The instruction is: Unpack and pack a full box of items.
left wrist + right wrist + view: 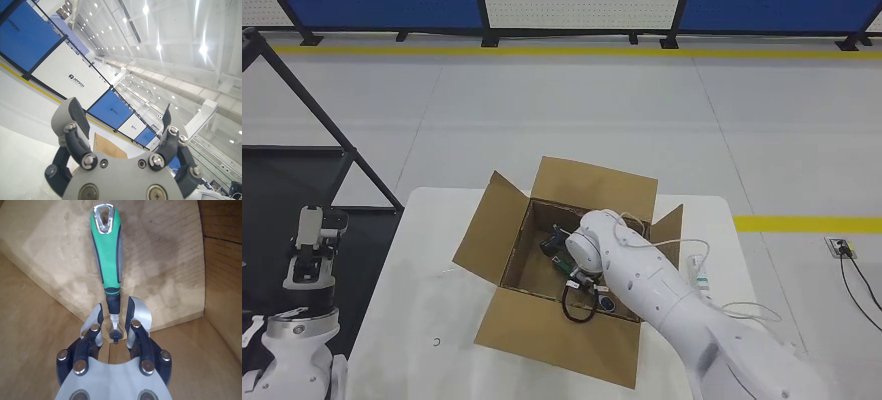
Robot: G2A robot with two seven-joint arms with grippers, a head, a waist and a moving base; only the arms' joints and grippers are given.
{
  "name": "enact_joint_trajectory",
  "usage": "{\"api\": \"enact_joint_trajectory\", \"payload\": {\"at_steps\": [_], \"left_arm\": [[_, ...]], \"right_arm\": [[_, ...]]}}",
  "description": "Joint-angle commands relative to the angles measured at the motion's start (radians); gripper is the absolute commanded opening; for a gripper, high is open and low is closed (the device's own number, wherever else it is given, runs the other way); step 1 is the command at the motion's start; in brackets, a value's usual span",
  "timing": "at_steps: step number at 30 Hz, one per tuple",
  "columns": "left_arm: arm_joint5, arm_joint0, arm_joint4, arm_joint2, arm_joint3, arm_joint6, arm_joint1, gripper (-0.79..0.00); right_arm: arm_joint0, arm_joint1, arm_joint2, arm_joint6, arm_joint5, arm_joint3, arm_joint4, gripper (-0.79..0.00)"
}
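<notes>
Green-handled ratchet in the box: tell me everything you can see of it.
The ratchet has a green handle with grey side inlays, a metal-rimmed hang hole at its end, a black collar, then a bright metal neck and round head with a small black drive stub. It lies on cardboard inside the box. The right gripper straddles the neck, fingers open, a gap on each side.

factory hall | partition panels (71, 79) | yellow floor line (807, 223) | ceiling lights (158, 47)

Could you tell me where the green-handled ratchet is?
In the right wrist view, the ratchet lies inside the cardboard box, its head between the open fingers of the right tool.
</notes>
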Motion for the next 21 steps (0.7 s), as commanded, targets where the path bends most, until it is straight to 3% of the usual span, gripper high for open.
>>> {"api": "enact_joint_trajectory", "payload": {"at_steps": [1, 15, 18, 21], "left_arm": [[0.000, 0.000, 0.000, 0.000, 0.000, 0.000, 0.000, 0.000], [0.000, 0.000, 0.000, 0.000, 0.000, 0.000, 0.000, 0.000], [0.000, 0.000, 0.000, 0.000, 0.000, 0.000, 0.000, 0.000], [0.000, 0.000, 0.000, 0.000, 0.000, 0.000, 0.000, 0.000]], "right_arm": [[0.000, -0.012, 0.001, -0.004, -0.010, 0.022, 0.003, -0.471], [-0.004, -0.080, 0.011, -0.061, -0.015, 0.169, -0.004, -0.474], [-0.006, -0.089, 0.014, -0.068, -0.022, 0.191, -0.006, -0.499], [-0.008, -0.097, 0.020, -0.082, -0.018, 0.214, -0.005, -0.576]]}}
